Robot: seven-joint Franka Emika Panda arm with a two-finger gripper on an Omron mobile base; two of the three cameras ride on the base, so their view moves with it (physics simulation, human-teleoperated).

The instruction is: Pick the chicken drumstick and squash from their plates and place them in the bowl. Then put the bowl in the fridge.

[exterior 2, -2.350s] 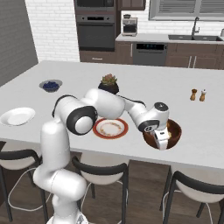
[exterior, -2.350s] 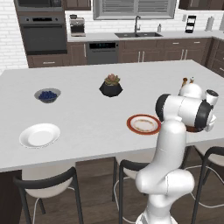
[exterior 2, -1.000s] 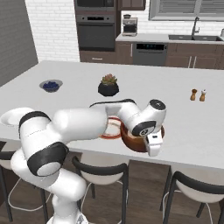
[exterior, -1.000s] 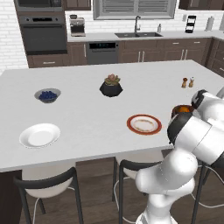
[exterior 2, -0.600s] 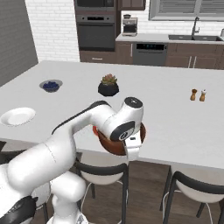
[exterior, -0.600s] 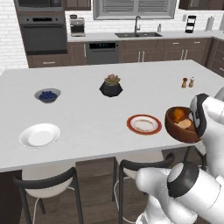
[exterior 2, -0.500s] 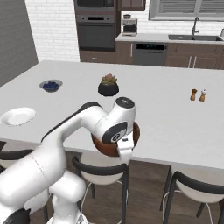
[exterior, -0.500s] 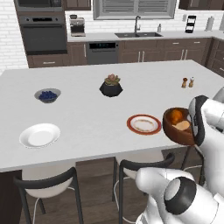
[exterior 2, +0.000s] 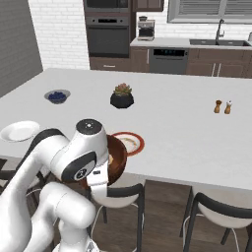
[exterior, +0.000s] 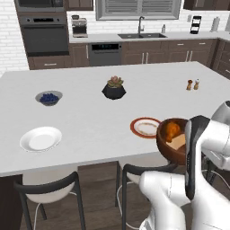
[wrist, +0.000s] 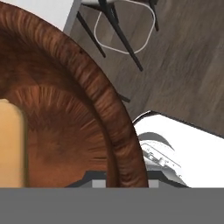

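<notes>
Gripper (wrist: 120, 186) clamped on the wooden bowl's (exterior: 173, 143) rim, drumstick (exterior: 171, 131) and squash (exterior: 178, 142) aboard, off the island's front edge; fridge next

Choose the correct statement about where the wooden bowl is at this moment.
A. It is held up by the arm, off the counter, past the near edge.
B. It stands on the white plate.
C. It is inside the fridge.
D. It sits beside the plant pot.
A: the bowl, with the chicken drumstick and squash inside, hangs past the counter edge above the stools, its rim clamped by the gripper.
</notes>
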